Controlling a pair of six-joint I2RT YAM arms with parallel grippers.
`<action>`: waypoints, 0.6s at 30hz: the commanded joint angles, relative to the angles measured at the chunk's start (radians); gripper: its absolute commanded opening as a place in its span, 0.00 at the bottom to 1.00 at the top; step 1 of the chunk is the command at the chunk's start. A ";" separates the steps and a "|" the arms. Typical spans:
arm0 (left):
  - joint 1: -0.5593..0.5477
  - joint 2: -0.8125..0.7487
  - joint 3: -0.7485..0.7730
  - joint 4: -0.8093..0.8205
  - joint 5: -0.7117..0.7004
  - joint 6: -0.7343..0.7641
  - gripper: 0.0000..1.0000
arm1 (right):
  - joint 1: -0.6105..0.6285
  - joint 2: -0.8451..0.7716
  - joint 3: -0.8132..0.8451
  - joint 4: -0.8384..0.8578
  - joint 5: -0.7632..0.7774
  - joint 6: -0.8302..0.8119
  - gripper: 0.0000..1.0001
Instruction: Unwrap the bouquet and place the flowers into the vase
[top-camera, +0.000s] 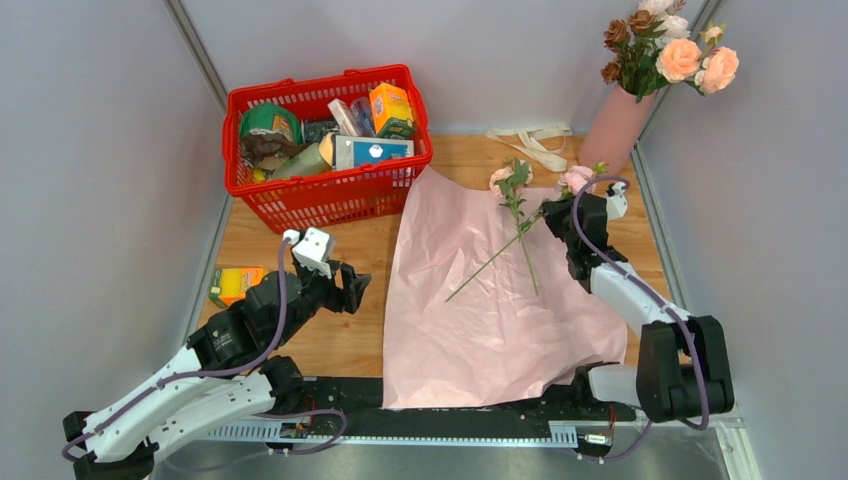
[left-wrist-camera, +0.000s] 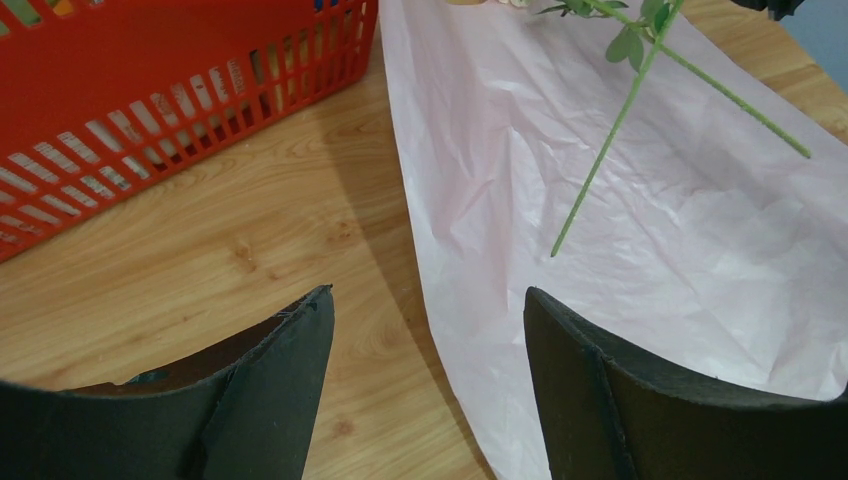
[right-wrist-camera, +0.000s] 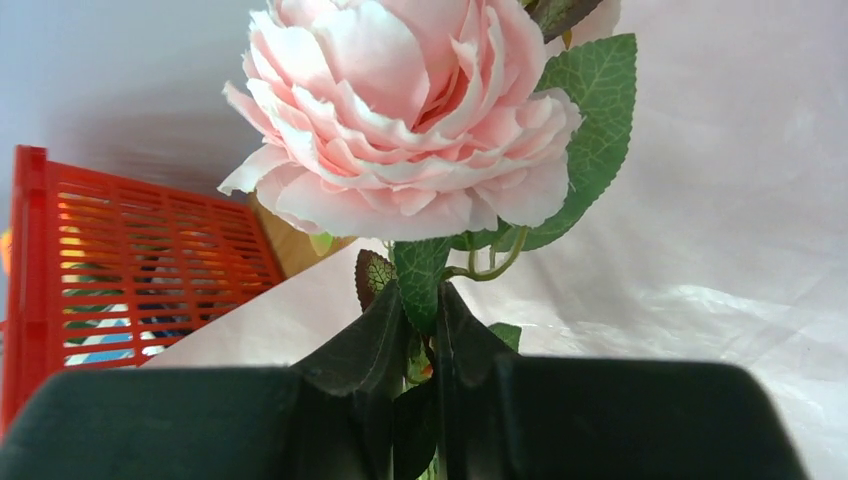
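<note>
- right gripper (top-camera: 568, 212): at the far right of the wrapping paper (top-camera: 500, 320), jaws nearly together, pinched on the stem of a pink rose (top-camera: 577, 180) just under the bloom
- right wrist view: fingers (right-wrist-camera: 300, 420) clamp the stem and leaves, with the bloom of the pink rose (right-wrist-camera: 400, 120) right above the right gripper (right-wrist-camera: 432, 400)
- pink rose stem runs down-left across the paper; can't tell if it is lifted or lying on it
- second rose (top-camera: 505, 178): bloom at the paper's far edge, stem on the paper, crossing the held stem
- wrapping paper: pale pink sheet, opened out flat and crumpled on the wooden table (top-camera: 350, 340), near edge over the arm bases
- vase (top-camera: 617, 130): salmon pink, far right corner, upright near the wall, off the paper
- flowers (top-camera: 668, 50): peach, pink and brownish blooms standing in the vase
- ribbon (top-camera: 530, 142): cream, loose on the table beyond the paper, left of the vase
- left gripper (top-camera: 345, 285): jaws wide apart, holding nothing, over bare table between the red basket (top-camera: 330, 195) and the paper
- left wrist view: left gripper (left-wrist-camera: 428, 295) has wood and the paper's edge (left-wrist-camera: 650, 250) between its fingers; basket (left-wrist-camera: 150, 130) upper left
- basket: full of groceries, far left
- yellow-orange box (top-camera: 235, 283): on the table near the left wall
</note>
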 joint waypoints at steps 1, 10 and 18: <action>0.001 0.003 0.010 0.005 -0.007 0.013 0.77 | -0.004 -0.095 0.013 -0.028 0.002 -0.038 0.16; 0.001 -0.003 0.010 0.005 -0.007 0.011 0.77 | 0.055 -0.130 0.024 -0.097 -0.011 -0.202 0.12; 0.000 0.058 -0.008 0.125 0.108 -0.121 0.77 | 0.087 -0.096 0.001 -0.068 -0.113 -0.088 0.12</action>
